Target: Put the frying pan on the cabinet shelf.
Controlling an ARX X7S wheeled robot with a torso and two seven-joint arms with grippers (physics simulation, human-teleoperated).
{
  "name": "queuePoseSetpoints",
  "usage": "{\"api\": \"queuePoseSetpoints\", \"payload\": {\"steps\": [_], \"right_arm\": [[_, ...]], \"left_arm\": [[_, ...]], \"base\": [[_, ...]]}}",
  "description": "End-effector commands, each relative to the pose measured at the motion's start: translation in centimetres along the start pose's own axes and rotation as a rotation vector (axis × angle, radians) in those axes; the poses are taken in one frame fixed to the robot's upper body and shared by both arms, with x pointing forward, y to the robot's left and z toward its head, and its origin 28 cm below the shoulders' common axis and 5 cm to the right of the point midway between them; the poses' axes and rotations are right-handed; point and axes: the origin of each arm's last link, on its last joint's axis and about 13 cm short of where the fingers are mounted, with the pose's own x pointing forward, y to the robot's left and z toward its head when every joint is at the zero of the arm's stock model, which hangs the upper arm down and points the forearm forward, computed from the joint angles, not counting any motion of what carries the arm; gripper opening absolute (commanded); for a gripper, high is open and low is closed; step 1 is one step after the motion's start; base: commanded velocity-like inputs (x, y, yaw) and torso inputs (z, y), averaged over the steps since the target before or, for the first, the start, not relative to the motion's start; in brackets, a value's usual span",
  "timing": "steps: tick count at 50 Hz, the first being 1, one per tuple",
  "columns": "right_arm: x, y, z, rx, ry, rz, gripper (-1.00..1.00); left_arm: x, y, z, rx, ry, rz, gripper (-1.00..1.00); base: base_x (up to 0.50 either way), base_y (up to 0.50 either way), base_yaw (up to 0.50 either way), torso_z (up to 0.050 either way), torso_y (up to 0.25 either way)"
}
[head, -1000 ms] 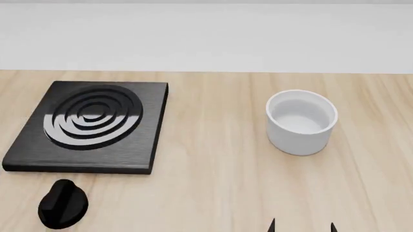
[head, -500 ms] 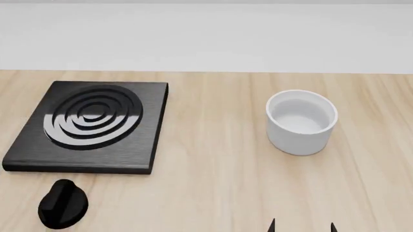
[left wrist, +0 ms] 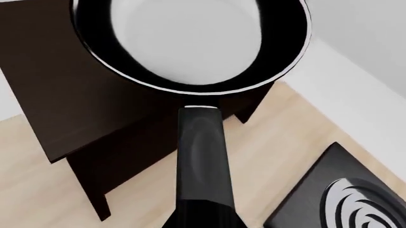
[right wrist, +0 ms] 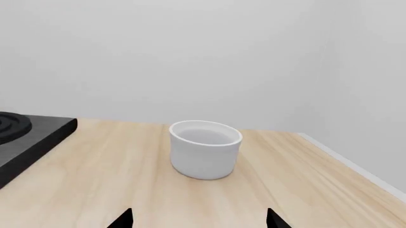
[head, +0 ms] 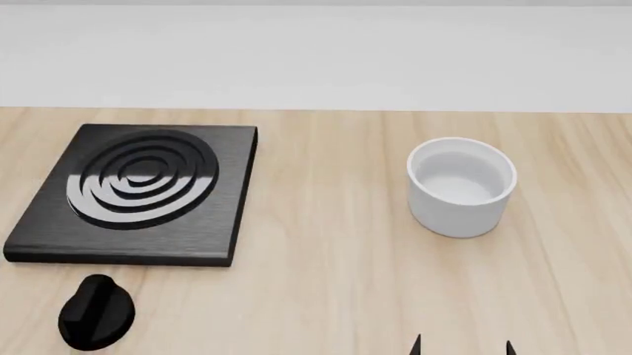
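- Edges first: on my head view the wooden table [head: 336,296] ends at a straight far edge against a white wall, and it runs out of frame left, right and near.
- On the right wrist view I see the table's right edge running along a side wall, past the cup [right wrist: 206,149].
- Open wood lies between the burner [head: 138,191] on the left and the cup on the right; they sit well apart, with a wide bare lane down the middle.
- A black knob [head: 96,312] sits just near of the burner, at the left near corner of my view.
- My right gripper [head: 462,346] shows only as two dark tips at the near edge, spread apart with nothing between them, near of the cup and not touching it.
- My left wrist view shows the pan [left wrist: 190,42] above a dark brown cabinet [left wrist: 82,123] that stands on the table; I cannot tell whether the pan rests on the cabinet's top or is held just over it.
- The cabinet's edge and legs show under the handle, and a corner of the burner lies beyond them on the wood.
- The pan is round, glossy black, with a thin pale rim and a whitish sheen inside; its long black handle [left wrist: 201,161] runs straight back toward the camera.
- My left gripper shows only as dark fingertips at the bottom edge of its wrist view, closed on the pan's handle.
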Motion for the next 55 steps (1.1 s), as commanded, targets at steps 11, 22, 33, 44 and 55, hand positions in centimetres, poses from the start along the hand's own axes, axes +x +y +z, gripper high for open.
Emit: {"api": "queuePoseSetpoints", "payload": {"steps": [11, 22, 33, 44, 55], "right_arm": [[0.0, 0.0, 0.0, 0.000, 0.001, 0.000, 1.00], [0.0, 0.0, 0.0, 0.000, 0.001, 0.000, 1.00], [0.0, 0.0, 0.0, 0.000, 0.001, 0.000, 1.00], [0.0, 0.0, 0.0, 0.000, 0.001, 0.000, 1.00], [0.0, 0.0, 0.0, 0.000, 0.001, 0.000, 1.00]], "left_arm": [[1.1, 0.1, 1.1, -0.071, -0.012, 0.041, -1.00], [2.2, 0.3, 0.8, -0.078, -0.009, 0.053, -1.00], [1.9, 0.4, 0.6, -0.076, 0.013, 0.051, -1.00], [1.6, 0.3, 0.2, -0.078, 0.035, 0.034, -1.00], [1.3, 0.4, 0.2, -0.087, 0.039, 0.030, 1.00]], "base": [[0.00, 0.00, 0.00, 0.001, 0.002], [0.00, 0.00, 0.00, 0.000, 0.002], [0.00, 0.00, 0.00, 0.001, 0.002], [0.00, 0.00, 0.00, 0.000, 0.001], [0.00, 0.00, 0.00, 0.001, 0.001]]}}
